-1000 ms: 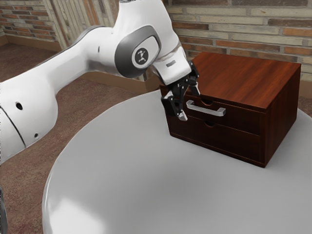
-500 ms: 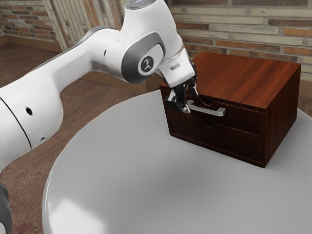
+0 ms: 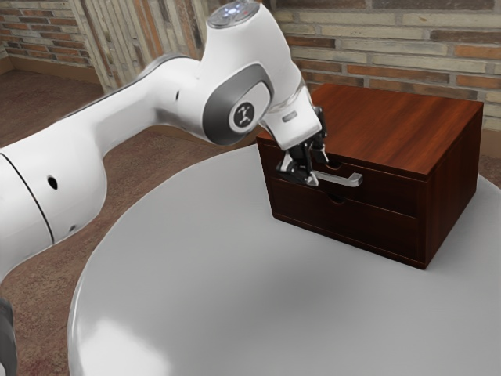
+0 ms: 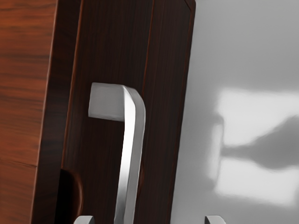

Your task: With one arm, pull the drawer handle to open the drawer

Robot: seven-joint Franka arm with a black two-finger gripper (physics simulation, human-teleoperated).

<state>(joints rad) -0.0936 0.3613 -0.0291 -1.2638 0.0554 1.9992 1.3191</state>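
A white robot arm (image 3: 156, 117) reaches in from the exterior view's left over a round, pale grey surface (image 3: 235, 298) towards a small dark red-brown wooden cabinet (image 3: 391, 125), which stands on the far part of the surface towards the exterior view's right. The cabinet has two drawers, one above the other. The upper drawer (image 3: 391, 192) carries a silver bar handle (image 3: 340, 178) mounted level across its front, and this front looks flush with the lower drawer (image 3: 368, 223) beneath it. The black claw (image 3: 301, 174) sits at the end of the handle nearer the exterior view's left, its tips pointing at the drawer front. In the wrist view the handle (image 4: 131, 154) runs as a bright metal strip in front of the dark drawer front (image 4: 107, 56), bending back to the wood at its far end. Two pale fingertips (image 4: 214, 219) peek in at the edge, one on each side of the bar and set wide apart, so the claw is spread around the handle without gripping it. The grey surface (image 4: 243, 56) beside the cabinet shows a blurred shadow (image 4: 261, 149). Behind the scene are a brick wall (image 3: 391, 39) and a brown floor (image 3: 47, 102)
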